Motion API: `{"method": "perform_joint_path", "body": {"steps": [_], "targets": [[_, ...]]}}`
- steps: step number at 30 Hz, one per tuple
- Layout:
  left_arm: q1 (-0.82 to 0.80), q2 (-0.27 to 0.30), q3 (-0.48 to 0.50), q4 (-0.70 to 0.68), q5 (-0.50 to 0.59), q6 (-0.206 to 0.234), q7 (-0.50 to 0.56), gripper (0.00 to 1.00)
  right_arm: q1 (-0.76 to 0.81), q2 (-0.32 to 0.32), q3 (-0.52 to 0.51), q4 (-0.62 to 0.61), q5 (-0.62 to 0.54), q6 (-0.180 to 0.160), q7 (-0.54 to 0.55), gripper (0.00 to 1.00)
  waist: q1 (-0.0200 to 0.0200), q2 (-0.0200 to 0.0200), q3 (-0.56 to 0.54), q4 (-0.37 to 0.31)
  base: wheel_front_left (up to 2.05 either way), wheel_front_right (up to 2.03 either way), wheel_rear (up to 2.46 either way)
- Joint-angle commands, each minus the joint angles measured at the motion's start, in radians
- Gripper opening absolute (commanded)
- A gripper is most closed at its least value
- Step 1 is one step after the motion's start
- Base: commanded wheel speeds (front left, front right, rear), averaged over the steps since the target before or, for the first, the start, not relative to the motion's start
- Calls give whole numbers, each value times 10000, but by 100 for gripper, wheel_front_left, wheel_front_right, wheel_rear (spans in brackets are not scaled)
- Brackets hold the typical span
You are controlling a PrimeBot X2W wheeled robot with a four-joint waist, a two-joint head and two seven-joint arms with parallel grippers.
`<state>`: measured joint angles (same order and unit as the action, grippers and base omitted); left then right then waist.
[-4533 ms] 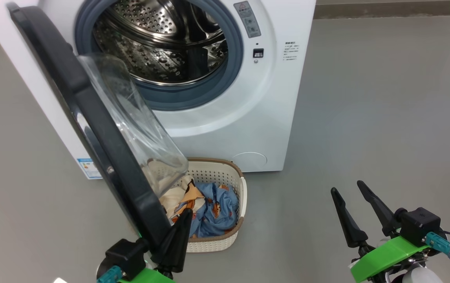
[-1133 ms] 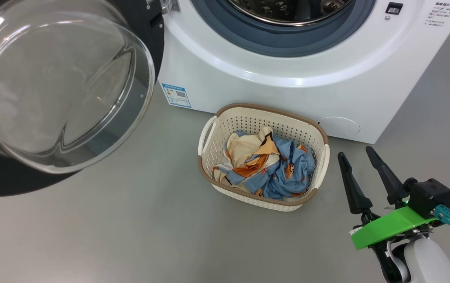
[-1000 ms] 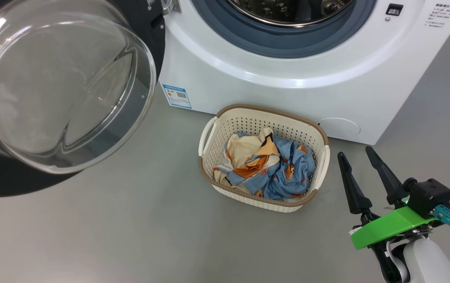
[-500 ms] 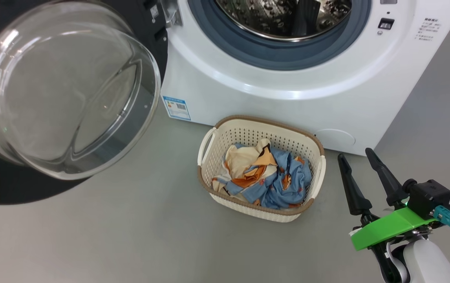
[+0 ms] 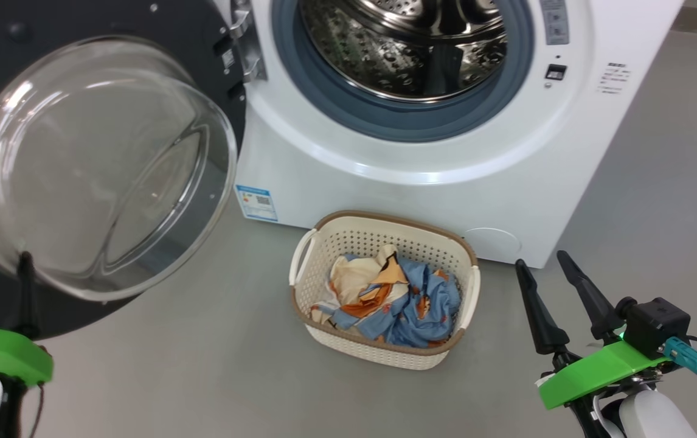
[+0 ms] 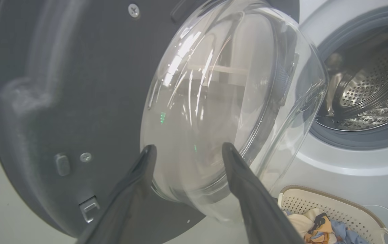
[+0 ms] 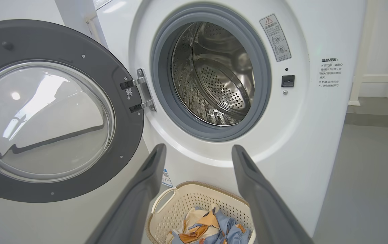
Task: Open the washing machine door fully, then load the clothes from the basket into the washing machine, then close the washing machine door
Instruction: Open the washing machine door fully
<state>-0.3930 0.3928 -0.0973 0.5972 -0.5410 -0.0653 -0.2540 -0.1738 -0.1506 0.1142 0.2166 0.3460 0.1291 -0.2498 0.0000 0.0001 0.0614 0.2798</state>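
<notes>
Door's swung right round since the earlier shot. The washing machine door [image 5: 111, 18] was only half open with the left pincer [image 6: 188, 147] shut, empty, against its inner side by the rim, and now it hangs wide open on its hinge at the left of the washing machine [image 5: 446, 201]. The head camera has shifted too, so part of that change is just the view.

The clothes [image 5: 385, 304] sit crumpled in the basket [image 5: 379, 356], which stands on the floor [image 5: 202, 377] right at the washer's front base, below the drum [image 5: 403, 48] opening. I'd say they're light, soft and floppy, so they won't slip but will droop and trail. Best bet is to pinch a raised fold near the top middle of the heap, deep enough to catch more than one layer. The basket looks light too and could slide or tip if a piece snags.

Left pincer has its fingers spread wide and holds nothing. The tips are close to the door's glass bulge; can't tell if they touch. Right pincer [image 5: 539, 258] is spread wide as well, empty, and hovers over the floor just right of the basket.
</notes>
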Motion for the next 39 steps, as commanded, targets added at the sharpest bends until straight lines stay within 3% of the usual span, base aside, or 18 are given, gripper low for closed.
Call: {"method": "perform_joint_path", "body": {"steps": [1,12,22,39], "targets": [[1,433,318,-537,-32,125,-32,100,-8,5,293,-322,-50,16,-120,100,0,-1,-154,-260,0,0,0],[1424,20,56,-3024,165,884,99,100,33,-155,579,-473,-111,16,-120,100,0,-1,-311,-1221,0,0,0],[2543,-498,-167,-4395,244,1372,47,100,-14,-331,677,-480,-129,16,-120,100,0,-1,-250,-2288,0,0,0],[3171,-1241,-439,-4831,812,1208,-73,100,-86,-776,811,-366,-13,16,-120,100,0,-1,-535,-3212,0,0,0]]}}
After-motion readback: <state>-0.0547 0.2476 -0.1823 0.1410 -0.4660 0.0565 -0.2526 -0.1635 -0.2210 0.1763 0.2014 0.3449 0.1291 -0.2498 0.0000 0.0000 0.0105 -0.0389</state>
